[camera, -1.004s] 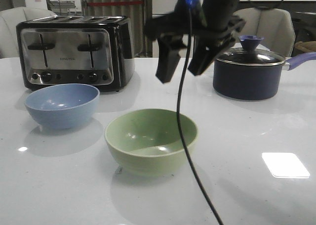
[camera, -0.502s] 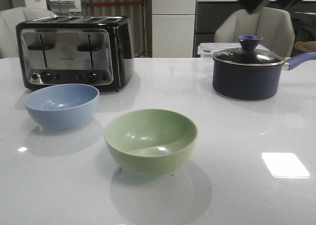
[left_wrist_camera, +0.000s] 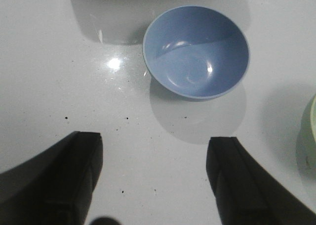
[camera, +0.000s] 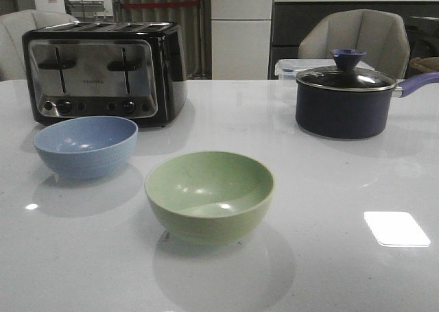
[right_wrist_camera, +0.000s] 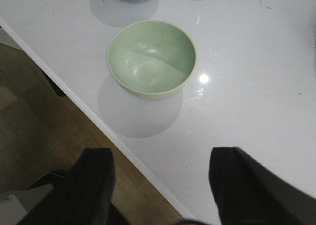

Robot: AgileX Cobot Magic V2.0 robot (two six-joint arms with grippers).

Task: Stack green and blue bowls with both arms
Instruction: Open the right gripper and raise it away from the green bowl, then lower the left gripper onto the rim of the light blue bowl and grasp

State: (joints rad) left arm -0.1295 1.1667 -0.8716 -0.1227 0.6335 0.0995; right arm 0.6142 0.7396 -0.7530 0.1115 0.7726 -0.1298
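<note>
Your front view shows neither arm; only the wrist views carry the fingers.

Left gripper (left_wrist_camera: 155, 180): raised over the table (left_wrist_camera: 59, 86), camera looking almost straight down. Its fingers (left_wrist_camera: 74, 175) are spread wide, bare white surface between them, holding nothing. The blue bowl (left_wrist_camera: 196, 51) sits upright ahead of the fingertips, apart from them, no contact.

Right gripper (right_wrist_camera: 160, 185): also raised and pointed down, placed above the table's near edge, wooden floor (right_wrist_camera: 29, 131) visible past it. Its fingers (right_wrist_camera: 232, 185) are likewise wide apart and hold nothing. The green bowl (right_wrist_camera: 151, 58) stands upright ahead of them, clear of both tips. How high each gripper hangs you cannot judge from these views.

In the front view the blue bowl (camera: 86, 146) is just in front of the toaster (camera: 103, 70), on the left. The green bowl (camera: 209, 194) sits nearer the camera at centre, close beside the blue one but not touching. Both are empty and unstacked. The lidded saucepan (camera: 346, 99) stands well apart at the right rear.
</note>
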